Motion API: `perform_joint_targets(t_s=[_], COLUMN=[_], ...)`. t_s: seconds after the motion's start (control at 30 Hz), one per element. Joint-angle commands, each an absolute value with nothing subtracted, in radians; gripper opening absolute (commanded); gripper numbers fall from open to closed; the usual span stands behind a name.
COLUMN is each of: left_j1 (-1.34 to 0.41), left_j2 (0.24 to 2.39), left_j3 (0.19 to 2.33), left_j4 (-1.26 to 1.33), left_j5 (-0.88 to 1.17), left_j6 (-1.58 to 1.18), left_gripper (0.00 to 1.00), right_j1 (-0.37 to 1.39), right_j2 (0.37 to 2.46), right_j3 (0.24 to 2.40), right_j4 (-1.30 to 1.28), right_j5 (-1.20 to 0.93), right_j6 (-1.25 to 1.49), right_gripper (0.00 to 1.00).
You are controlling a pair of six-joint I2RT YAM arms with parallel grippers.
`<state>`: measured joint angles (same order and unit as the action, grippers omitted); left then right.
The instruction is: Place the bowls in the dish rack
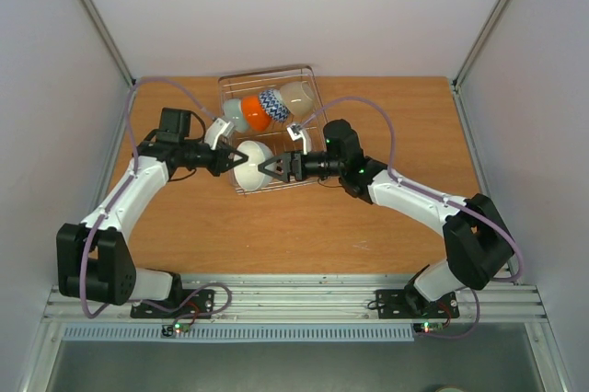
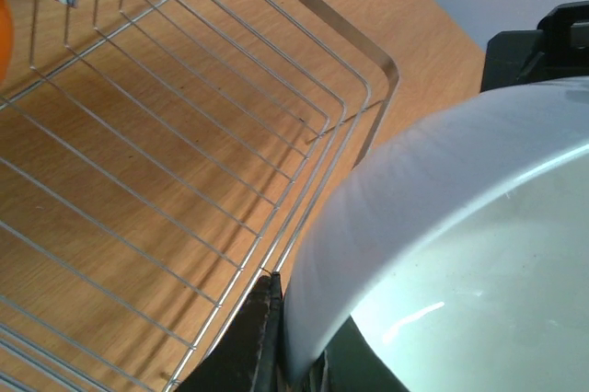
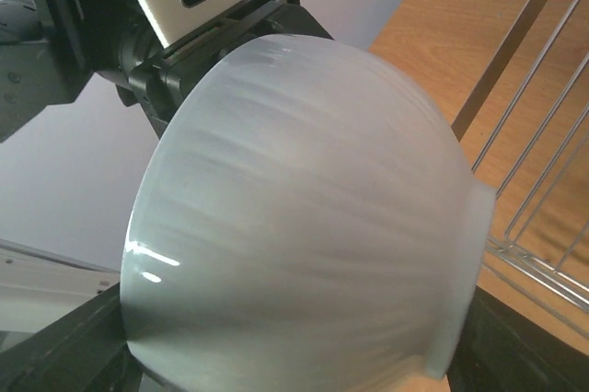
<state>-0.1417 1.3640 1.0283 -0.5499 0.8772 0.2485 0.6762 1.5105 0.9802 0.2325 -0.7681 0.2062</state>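
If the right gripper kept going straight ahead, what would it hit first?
The white bowl, right at the right gripper's tips; the left gripper seems to hold its far side.

Overhead camera looks down on the table (image 1: 304, 236); both wrist cameras press close, sharing the white bowl (image 1: 250, 165).

We found both arms extended inward, forearms roughly level, grippers facing each other. The left gripper (image 1: 227, 160) was clamped on the rim of the white bowl (image 1: 250, 169). The right gripper (image 1: 271, 167) had its fingers spread wide, and we could not establish any grip.
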Motion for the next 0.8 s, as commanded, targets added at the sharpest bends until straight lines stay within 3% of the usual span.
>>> perform_joint_targets(t_s=[0.0, 0.1, 0.27, 0.4, 0.43, 0.5, 0.6, 0.67, 0.77], left_j1=[-0.16, -0.163, -0.169, -0.172, -0.171, -0.17, -0.17, -0.171, -0.17], left_j2=[1.33, 1.333, 1.333, 1.326, 1.323, 1.316, 1.304, 1.297, 1.287], left_j3=[1.034, 1.034, 1.034, 1.032, 1.032, 1.029, 1.026, 1.026, 1.026], left_j4=[-0.504, -0.505, -0.505, -0.499, -0.495, -0.49, -0.481, -0.476, -0.469], left_j5=[0.911, 0.911, 0.901, 0.875, 0.866, 0.843, 0.811, 0.787, 0.734], left_j6=[0.259, 0.261, 0.262, 0.256, 0.255, 0.247, 0.241, 0.237, 0.234], left_gripper=[0.0, 0.0, 0.0, 0.02, 0.09, 0.33, 0.57, 0.67, 0.74], right_j1=[0.696, 0.696, 0.696, 0.696, 0.696, 0.696, 0.696, 0.696, 0.696], right_j2=[1.5, 1.501, 1.509, 1.509, 1.508, 1.503, 1.493, 1.492, 1.497], right_j3=[1.026, 1.028, 1.035, 1.047, 1.054, 1.074, 1.124, 1.174, 1.256], right_j4=[0.235, 0.233, 0.238, 0.219, 0.203, 0.134, 0.002, -0.098, -0.243], right_j5=[-0.781, -0.782, -0.787, -0.781, -0.773, -0.743, -0.664, -0.61, -0.497], right_j6=[0.175, 0.172, 0.176, 0.165, 0.154, 0.112, 0.033, -0.044, -0.13], right_gripper=[0.74, 0.6, 0.23, 0.02, 0.01, 0.01, 0.01, 0.01, 0.01])
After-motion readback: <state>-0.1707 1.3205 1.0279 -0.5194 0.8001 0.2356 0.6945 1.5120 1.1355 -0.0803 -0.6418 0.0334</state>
